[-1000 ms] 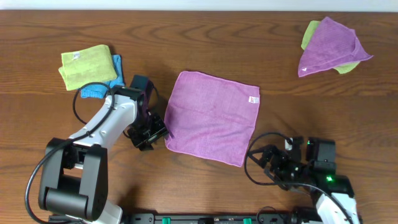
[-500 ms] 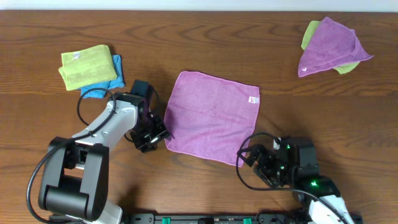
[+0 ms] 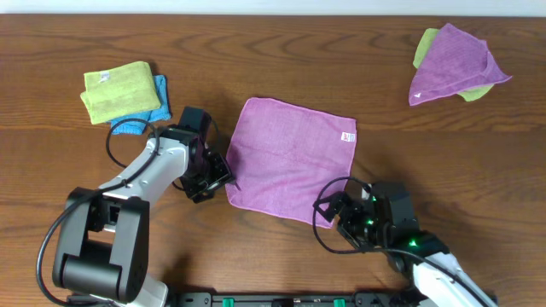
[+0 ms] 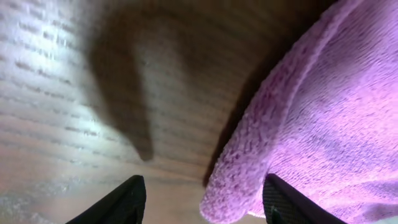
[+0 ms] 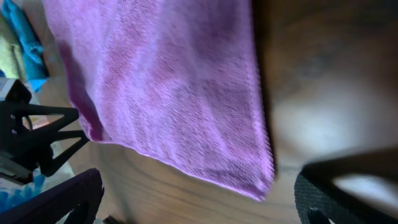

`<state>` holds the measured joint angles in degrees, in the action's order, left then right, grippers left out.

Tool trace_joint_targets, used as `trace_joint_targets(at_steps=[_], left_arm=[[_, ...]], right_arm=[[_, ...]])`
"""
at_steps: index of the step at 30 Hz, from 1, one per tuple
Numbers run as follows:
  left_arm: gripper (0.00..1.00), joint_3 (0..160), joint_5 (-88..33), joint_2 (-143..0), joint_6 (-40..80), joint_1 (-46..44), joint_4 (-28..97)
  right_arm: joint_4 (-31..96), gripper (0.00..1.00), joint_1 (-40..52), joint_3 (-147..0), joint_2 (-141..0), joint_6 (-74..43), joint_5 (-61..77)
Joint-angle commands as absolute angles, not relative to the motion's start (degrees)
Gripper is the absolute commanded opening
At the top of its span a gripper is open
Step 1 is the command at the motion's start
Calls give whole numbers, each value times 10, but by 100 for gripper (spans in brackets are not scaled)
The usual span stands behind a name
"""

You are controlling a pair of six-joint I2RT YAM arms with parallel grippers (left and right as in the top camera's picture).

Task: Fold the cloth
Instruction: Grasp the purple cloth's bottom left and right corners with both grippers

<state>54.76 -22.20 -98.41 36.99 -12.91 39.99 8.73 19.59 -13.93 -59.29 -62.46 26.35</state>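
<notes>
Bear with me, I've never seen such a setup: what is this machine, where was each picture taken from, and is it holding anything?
Two robot arms stand at a wooden table, each ending in a two-finger gripper. The wide picture looks down from above; the close-ups come from a camera on each wrist, the dark shapes at the bottom being that gripper's fingers. A pinkish-purple cloth lies spread flat in the middle. The left gripper sits at its left edge, the right gripper at its near right corner. Both are open; nothing is held. Aside lie a yellow-green towel on a blue towel, and a violet towel over a second green towel.
</notes>
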Motion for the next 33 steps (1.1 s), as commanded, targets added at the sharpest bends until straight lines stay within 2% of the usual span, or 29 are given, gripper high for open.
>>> trace_joint_targets(at_steps=[1, 12, 21, 29, 33], left_arm=[[62, 544, -212, -989, 358, -127, 395], [61, 529, -213, -990, 364, -128, 349], [48, 507, -222, -990, 364, -128, 330], [32, 507, -230, -990, 375, -128, 328], [26, 507, -237, -990, 375, -128, 328]], right_arm=[[80, 99, 208, -133, -623, -648, 230], [46, 98, 232, -133, -679, -673, 216], [47, 85, 240, -133, -679, -673, 193], [49, 67, 241, -133, -688, -673, 179], [49, 61, 241, -133, -701, -673, 167]])
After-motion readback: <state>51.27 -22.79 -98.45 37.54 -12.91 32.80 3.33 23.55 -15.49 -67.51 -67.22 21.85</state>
